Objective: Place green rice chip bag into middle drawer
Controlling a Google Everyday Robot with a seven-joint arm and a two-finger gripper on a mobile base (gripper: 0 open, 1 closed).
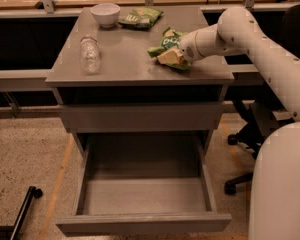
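Green rice chip bag (166, 45) lies at the table's (125, 66) two o'clock, end effector (183, 53) against it from three o'clock, whether gripping I cannot tell; likely light, crinkly, slippery, so pinch a crumpled edge; middle drawer (140, 196) open at six

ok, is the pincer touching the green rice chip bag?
Touching. Camera view: the pincer is sunk into the right side of the green rice chip bag on the cabinet top, no gap between them.
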